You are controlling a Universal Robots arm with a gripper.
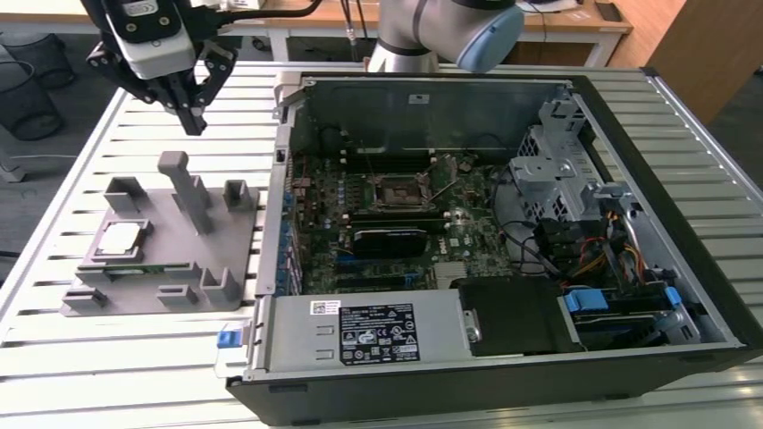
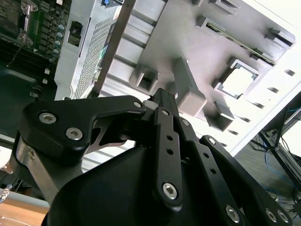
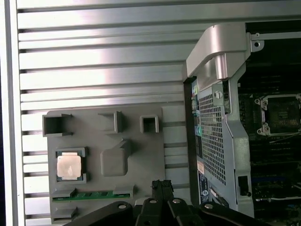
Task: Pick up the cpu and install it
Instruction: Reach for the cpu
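fingers (image 1: 193, 121): pressed together, holding nothing, up near the grey block (image 1: 179, 259)
cpu (image 1: 120, 238): lies flat in the grey block on the tabletop (image 1: 143, 357)
sticker (image 1: 379, 331): white, on the computer (image 1: 477, 107)

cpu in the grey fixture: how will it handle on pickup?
Likely stiff and light: the cpu is a thin flat square. Its smooth metal top looks slippery. It sits framed in the fixture pocket, so it probably won't slide or tip when nudged.

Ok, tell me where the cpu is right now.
The cpu sits in a pocket of the grey fixture block, at the exterior view's left, outside the computer case.
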